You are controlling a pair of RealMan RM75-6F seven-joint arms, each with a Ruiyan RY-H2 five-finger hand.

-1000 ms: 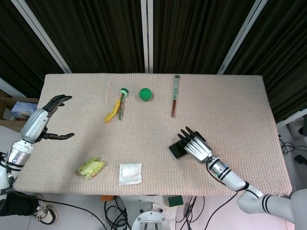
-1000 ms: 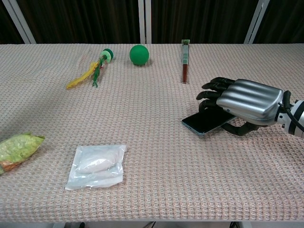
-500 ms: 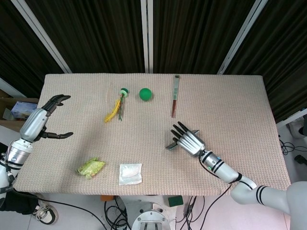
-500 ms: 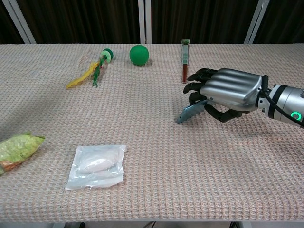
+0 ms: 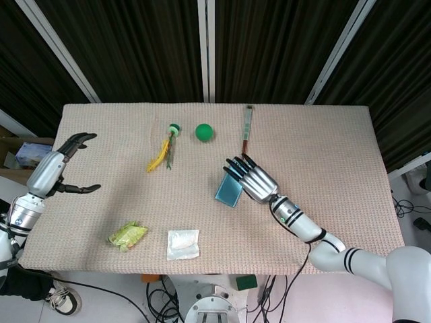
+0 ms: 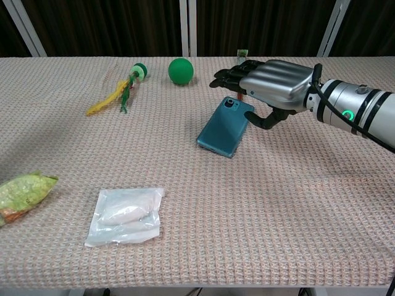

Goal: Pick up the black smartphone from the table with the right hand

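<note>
Turned over since a second ago, the phone (image 6: 224,127) now lies on the desk, its teal back and camera bump turned toward the chest view, where earlier it lay flat under the fingers near the desk's right front. Right robot hand (image 6: 268,83) has risen and swung toward the desk's middle; it hovers at the phone's upper end, thumb near the phone's edge and the other fingers curled over the top. In the head view the phone (image 5: 229,191) sits just left of that robot hand (image 5: 252,180), in front of the chopsticks packet (image 5: 246,134).

Left robot hand (image 5: 59,168) hovers off the desk's left edge much as before, fingers spread apart and holding nothing.

Near the far edge lie a green ball (image 6: 181,71) and a yellow-green feather toy (image 6: 121,90). Toward the front left are a clear white pouch (image 6: 125,214) and a green snack bag (image 6: 21,191).
</note>
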